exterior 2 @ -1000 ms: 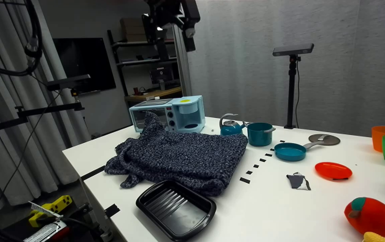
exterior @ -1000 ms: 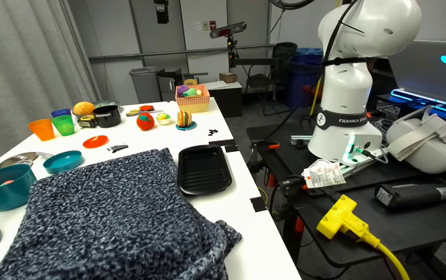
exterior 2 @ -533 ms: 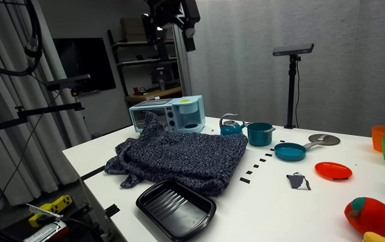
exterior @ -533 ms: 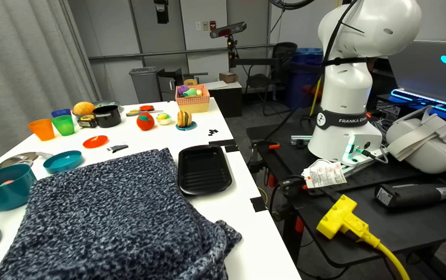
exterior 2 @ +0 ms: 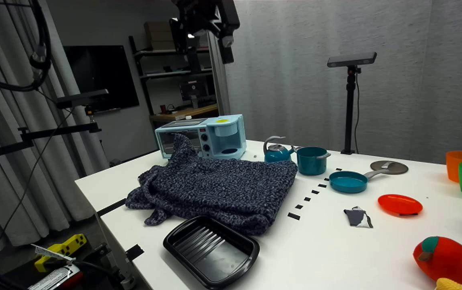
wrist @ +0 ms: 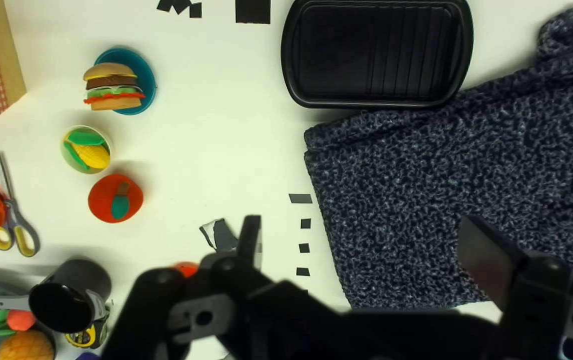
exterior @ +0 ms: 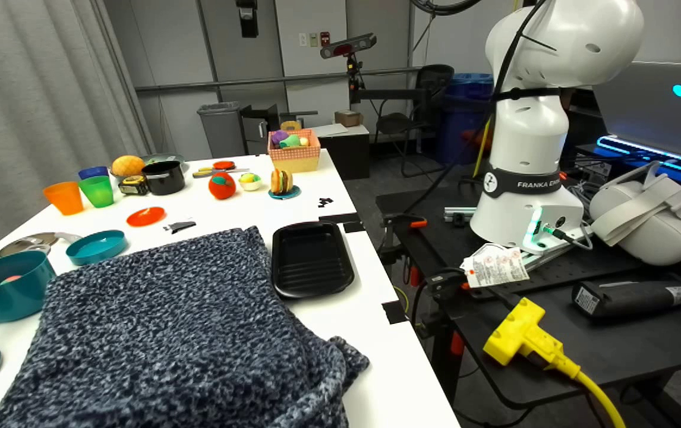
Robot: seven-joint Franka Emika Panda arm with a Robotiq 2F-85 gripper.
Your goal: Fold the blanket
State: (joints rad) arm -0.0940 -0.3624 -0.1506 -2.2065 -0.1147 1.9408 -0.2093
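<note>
The blanket [exterior: 174, 333], dark navy and pale grey speckled, lies in layers on the white table. In an exterior view the blanket [exterior 2: 231, 185] has one straight side, a bunched side with loose corners, and a peak standing up before the toaster oven. In the wrist view the blanket [wrist: 446, 190] has a neat corner beside the black tray. My gripper [exterior 2: 211, 62] is open and empty, high above the table. In the wrist view the gripper [wrist: 360, 220] has its fingers wide apart, one over bare table, one over the blanket. A gripper part [exterior: 248, 18] shows at the top edge.
The black tray [exterior 2: 211, 251] sits against the blanket's near side. A light blue toaster oven [exterior 2: 202, 137], a teal kettle [exterior 2: 277, 153], a teal pot [exterior 2: 311, 161] and a teal pan [exterior 2: 348, 181] stand around it. A red plate [exterior 2: 400, 204] and toy foods lie farther along.
My gripper has dropped very slightly over the last half second and stays open. The blanket and the other things have not moved.
</note>
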